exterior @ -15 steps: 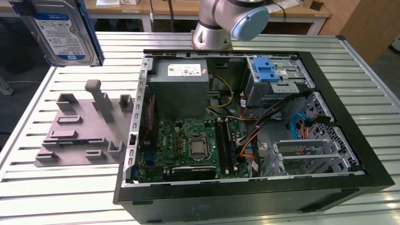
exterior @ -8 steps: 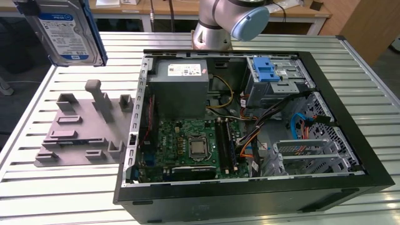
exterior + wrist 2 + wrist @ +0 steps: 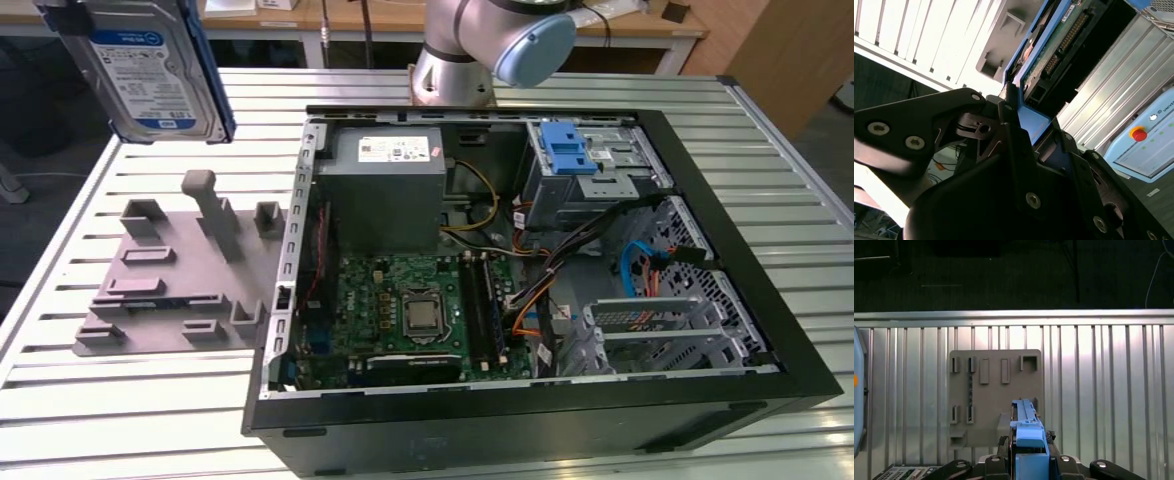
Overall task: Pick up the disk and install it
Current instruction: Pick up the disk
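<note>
The disk (image 3: 147, 70), a silver drive with a white-and-blue label in a blue bracket, hangs upright in the air at the exterior view's upper left, above the grey holder (image 3: 174, 270). In the second wrist view my gripper (image 3: 1034, 125) is shut on the blue bracket at one end of the disk (image 3: 1064, 35), whose green circuit side and connectors show. In the first wrist view the disk (image 3: 1026, 430) is seen edge-on between the black fingers (image 3: 1004, 442), with the holder (image 3: 996, 390) on the table below it.
An open computer case (image 3: 747, 330) lies on the slatted metal table (image 3: 134, 420), to the holder's right in the exterior view. Inside are a grey power supply (image 3: 387, 190), a motherboard (image 3: 414, 310) and a blue-latched drive bay (image 3: 567, 150). The arm's base (image 3: 461, 60) stands behind the case.
</note>
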`<state>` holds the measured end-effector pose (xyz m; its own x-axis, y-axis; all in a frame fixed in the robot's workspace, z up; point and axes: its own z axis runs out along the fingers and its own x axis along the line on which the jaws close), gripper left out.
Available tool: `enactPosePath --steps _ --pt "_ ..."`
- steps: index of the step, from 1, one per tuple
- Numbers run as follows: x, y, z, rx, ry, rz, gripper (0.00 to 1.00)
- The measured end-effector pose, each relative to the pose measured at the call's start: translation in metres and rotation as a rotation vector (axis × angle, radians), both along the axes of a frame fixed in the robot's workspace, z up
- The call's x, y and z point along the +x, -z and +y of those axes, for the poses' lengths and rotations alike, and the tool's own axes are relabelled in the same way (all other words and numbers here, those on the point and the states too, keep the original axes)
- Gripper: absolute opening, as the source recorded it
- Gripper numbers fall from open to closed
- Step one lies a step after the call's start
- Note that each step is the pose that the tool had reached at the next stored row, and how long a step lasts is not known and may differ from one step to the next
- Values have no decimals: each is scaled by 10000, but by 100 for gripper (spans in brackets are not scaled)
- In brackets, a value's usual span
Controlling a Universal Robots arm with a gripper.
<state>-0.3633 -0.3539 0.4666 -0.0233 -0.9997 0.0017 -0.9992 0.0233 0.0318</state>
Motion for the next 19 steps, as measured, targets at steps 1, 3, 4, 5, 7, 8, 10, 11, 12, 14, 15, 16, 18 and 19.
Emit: enactPosePath --steps 1,3,4,5,7,8,10,11,12,14,15,16,18,19 --pt "5 0 -6 0 0 0 36" --pt "15 0 -17 0 0 0 36" --pt "19 0 -22 0 0 0 36" --pt "24 0 -26 0 0 0 36" --pt "39 0 -31 0 0 1 36" --pt "48 0 -33 0 0 1 36" --pt "73 0 -34 0 0 2 36" --pt "87 0 -34 0 0 2 36" --pt "101 0 -34 0 0 3 36" --pt "128 0 -34 0 0 5 36" --pt "142 0 -34 0 0 6 36" --pt "157 0 -35 0 0 6 36" --pt "191 0 -34 0 0 8 36" --pt "210 0 -35 0 0 9 36"
